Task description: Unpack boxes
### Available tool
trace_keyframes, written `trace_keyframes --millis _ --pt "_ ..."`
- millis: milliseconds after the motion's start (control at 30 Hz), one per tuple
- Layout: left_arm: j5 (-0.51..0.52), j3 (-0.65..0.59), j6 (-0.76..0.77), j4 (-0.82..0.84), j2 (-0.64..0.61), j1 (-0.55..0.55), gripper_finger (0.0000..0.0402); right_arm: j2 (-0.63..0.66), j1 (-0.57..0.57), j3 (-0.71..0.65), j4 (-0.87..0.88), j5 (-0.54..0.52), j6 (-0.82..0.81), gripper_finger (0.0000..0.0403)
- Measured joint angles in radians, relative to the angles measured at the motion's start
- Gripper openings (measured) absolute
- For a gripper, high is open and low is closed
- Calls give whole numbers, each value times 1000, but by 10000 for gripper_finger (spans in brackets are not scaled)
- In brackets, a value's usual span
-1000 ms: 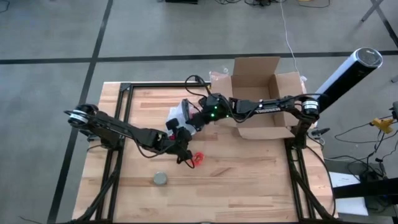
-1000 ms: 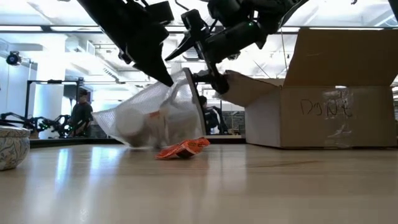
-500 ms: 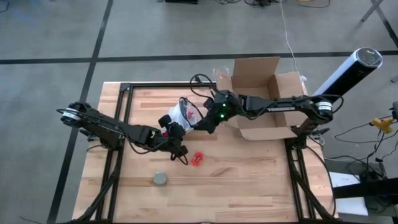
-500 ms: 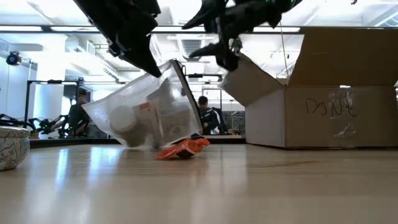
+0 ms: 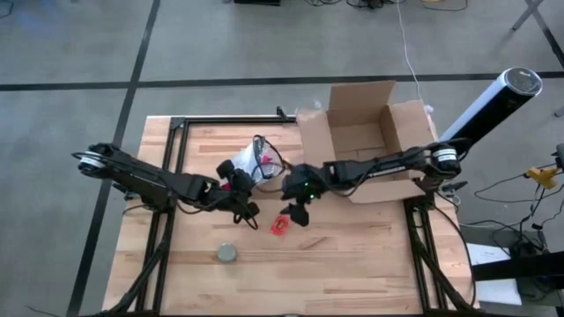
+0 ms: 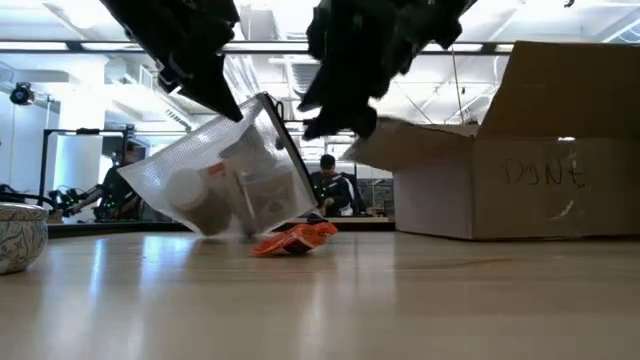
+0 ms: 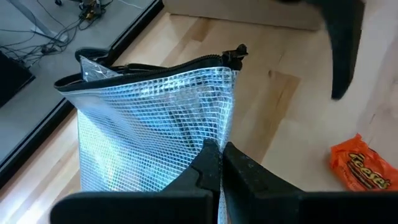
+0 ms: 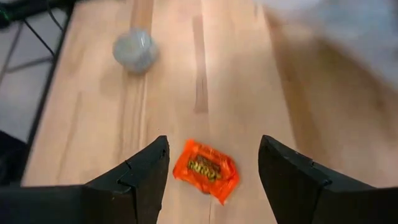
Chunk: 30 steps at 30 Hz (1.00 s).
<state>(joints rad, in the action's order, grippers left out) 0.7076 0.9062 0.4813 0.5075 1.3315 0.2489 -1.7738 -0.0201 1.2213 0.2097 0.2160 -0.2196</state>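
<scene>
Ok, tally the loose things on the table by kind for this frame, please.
Cardboard box: 1
Mesh zip pouch: 1
Orange candy packet: 1
Small round grey object: 1
Total: 4

Robotics lab, wooden workbench, ceiling strip lights

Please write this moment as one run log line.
left gripper: shut on mesh pouch | right gripper: open above orange candy packet | cardboard box: open

Bright, even overhead light; ceiling strips glare in the low view, where the arms look motion-blurred, perhaps backlit.
</scene>
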Motion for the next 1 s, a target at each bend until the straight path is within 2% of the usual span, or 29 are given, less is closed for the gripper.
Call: trace_keyframes --millis 333,533,733,1000 --pt "-21 0 8 62 -48 1 0 -125 -34 0 63 0 57 236" --pt "-40 0 8 69 -52 4 0 -149 -57 0 69 0 77 227" --pt "-40 0 10 70 -52 5 0 -174 -63 0 72 0 81 197" --pt "-39 0 26 70 -52 6 0 -186 -63 0 55 -14 71 122"
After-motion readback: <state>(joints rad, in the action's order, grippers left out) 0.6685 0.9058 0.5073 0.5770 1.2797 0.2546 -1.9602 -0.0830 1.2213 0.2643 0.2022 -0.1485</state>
